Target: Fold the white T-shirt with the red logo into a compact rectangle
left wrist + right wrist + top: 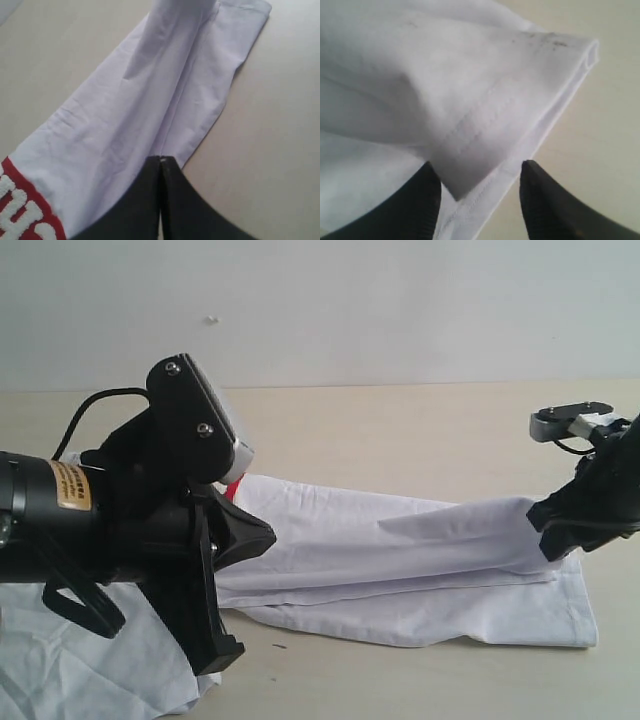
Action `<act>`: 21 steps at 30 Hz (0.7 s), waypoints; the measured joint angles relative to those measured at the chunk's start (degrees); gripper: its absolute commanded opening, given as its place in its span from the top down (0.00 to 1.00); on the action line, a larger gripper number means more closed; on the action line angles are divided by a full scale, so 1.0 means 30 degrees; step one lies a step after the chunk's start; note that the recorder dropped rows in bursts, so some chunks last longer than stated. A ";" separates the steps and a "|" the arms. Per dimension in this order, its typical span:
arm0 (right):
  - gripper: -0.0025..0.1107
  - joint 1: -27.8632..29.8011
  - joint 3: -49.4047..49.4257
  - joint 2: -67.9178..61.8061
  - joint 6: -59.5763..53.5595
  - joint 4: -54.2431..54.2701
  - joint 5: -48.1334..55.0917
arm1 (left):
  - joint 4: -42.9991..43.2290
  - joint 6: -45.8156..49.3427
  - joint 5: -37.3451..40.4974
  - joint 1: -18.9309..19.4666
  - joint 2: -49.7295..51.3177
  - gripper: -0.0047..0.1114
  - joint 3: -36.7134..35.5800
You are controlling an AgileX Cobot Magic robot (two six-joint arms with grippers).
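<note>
The left hand is shut on nothing above the white T-shirt, the right hand is open round its corner: it should shut first, then move the cloth alone while the left stays still.

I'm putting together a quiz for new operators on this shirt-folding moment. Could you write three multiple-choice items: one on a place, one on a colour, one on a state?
1. Where does the red logo show?
A beside the left gripper
B at the shirt's far end
C nowhere

2. What colour are the logo's letters?
A black
B white
C yellow

3. How do the left gripper's fingers stand?
A spread wide
B out of view
C pressed together

Key:
1 A, the patch lies on the white T-shirt right by that gripper.
2 B, fuzzy white letters sit on the red.
3 C, the left wrist view shows no gap between them.
</note>
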State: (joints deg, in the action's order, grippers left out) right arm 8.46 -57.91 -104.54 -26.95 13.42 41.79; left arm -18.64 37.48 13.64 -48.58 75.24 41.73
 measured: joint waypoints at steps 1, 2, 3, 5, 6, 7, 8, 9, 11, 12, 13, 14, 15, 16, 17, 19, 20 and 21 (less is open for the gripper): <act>0.56 0.0000 -0.0035 0.0000 0.0168 -0.0183 -0.0150 | 0.0000 0.0000 0.0000 0.0000 0.0000 0.96 0.0000; 0.56 0.0000 -0.0035 0.0000 0.0206 -0.0186 -0.0355 | 0.0000 0.0000 0.0000 0.0000 0.0000 0.96 0.0000; 0.56 0.0000 -0.0035 -0.0043 0.0163 -0.0092 -0.0465 | 0.0000 0.0000 0.0000 0.0000 0.0000 0.96 0.0000; 0.56 0.0000 -0.0035 -0.0246 -0.0731 0.0965 -0.0651 | 0.0000 0.0000 0.0000 0.0000 0.0000 0.96 0.0000; 0.56 0.0000 -0.0035 -0.0425 -0.1294 0.1802 -0.0651 | 0.0000 0.0000 0.0000 0.0000 0.0000 0.96 0.0000; 0.56 0.0000 -0.0035 -0.0633 -0.2096 0.2755 -0.0651 | 0.0000 0.0000 0.0000 0.0000 0.0000 0.96 0.0000; 0.56 0.0000 -0.0035 -0.0799 -0.3001 0.3699 -0.0617 | 0.0000 0.0000 0.0000 0.0000 0.0000 0.96 0.0000; 0.58 0.0000 -0.0035 -0.0934 -0.3698 0.4391 -0.0617 | 0.0000 0.0000 -0.0039 0.0000 0.0000 0.96 0.0000; 0.64 0.0000 -0.0035 -0.1051 -0.5083 0.5813 -0.0659 | 0.0035 0.0000 -0.0038 0.0000 0.0000 0.96 0.0000; 0.68 0.0000 -0.0035 -0.1081 -0.5535 0.6305 -0.0806 | 0.0035 0.0000 -0.0038 0.0000 0.0000 0.96 0.0000; 0.74 0.0000 -0.0035 -0.1081 -0.5791 0.6582 -0.0963 | 0.0035 0.0000 -0.0038 0.0000 0.0000 0.96 0.0000; 0.82 0.0000 -0.0035 -0.1081 -0.6019 0.6760 -0.1220 | 0.0035 0.0000 -0.0038 0.0000 0.0000 0.96 0.0000; 0.89 0.0000 -0.0035 -0.1081 -0.6168 0.6895 -0.1451 | 0.0035 0.0000 -0.0038 0.0000 0.0000 0.96 0.0000; 0.96 0.0000 -0.0035 -0.1081 -0.6230 0.6978 -0.1573 | 0.0035 0.0000 -0.0038 0.0000 0.0000 0.96 0.0000; 0.98 0.0000 -0.0035 -0.1081 -0.6317 0.7018 -0.1700 | 0.0035 0.0000 -0.0038 0.0000 0.0000 0.96 0.0000; 0.98 0.0000 -0.0114 -0.1081 -0.6315 0.7065 -0.1702 | 0.0035 0.0000 -0.0038 0.0000 0.0000 0.96 0.0000; 0.98 0.0000 -0.0287 -0.1046 -0.6315 0.7098 -0.1533 | 0.0035 0.0000 -0.0038 0.0000 0.0000 0.96 0.0000; 0.98 0.0000 -0.0520 -0.0923 -0.6315 0.7146 -0.1258 | 0.0035 0.0000 -0.0038 0.0000 0.0000 0.96 0.0000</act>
State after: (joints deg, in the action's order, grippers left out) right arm 8.46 -59.47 -107.30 -45.90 34.86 38.02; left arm -18.54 37.48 13.53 -48.58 75.24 41.73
